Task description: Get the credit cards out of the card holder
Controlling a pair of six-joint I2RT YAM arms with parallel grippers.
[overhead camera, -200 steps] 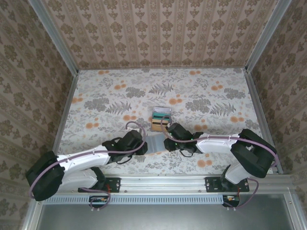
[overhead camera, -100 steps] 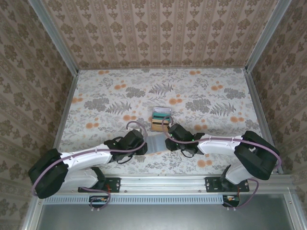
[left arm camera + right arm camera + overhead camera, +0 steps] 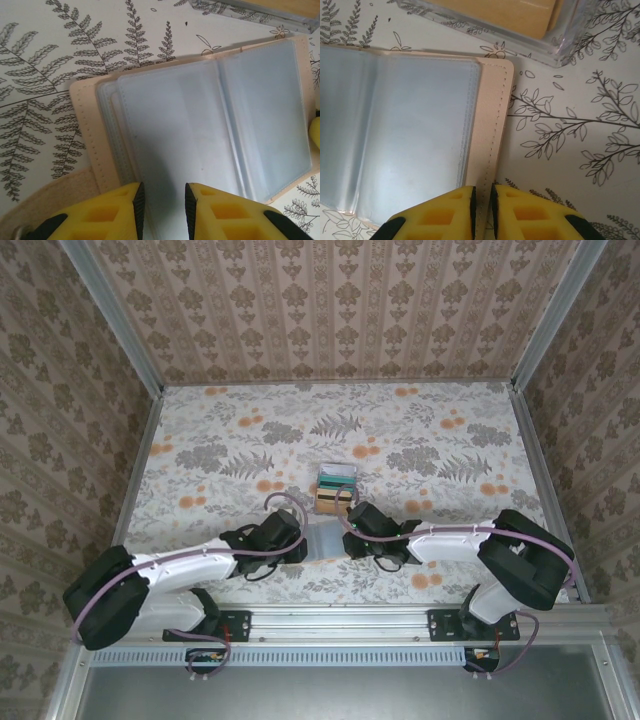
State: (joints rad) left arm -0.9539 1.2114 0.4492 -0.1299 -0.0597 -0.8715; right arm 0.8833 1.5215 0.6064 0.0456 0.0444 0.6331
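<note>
The tan folding card holder (image 3: 325, 538) lies open, clear sleeves up, at the near centre of the floral-patterned table (image 3: 450, 430), between two low arms that reach inward. The left gripper (image 3: 162, 210) is at its near edge, with its yellow fingers spread over a sleeve. The right gripper (image 3: 481, 210) straddles the stitched border with its fingers almost together; whether they pinch it cannot be told. The teal and orange credit cards (image 3: 336, 490) sit in a clear plastic tray (image 3: 520, 30) just beyond, with open tabletop farther out.

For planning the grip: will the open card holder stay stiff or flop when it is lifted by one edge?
Likely floppy: the card holder is a thin stitched cover holding loose clear sleeves. The sleeves look glossy, so probably slippery.
</note>
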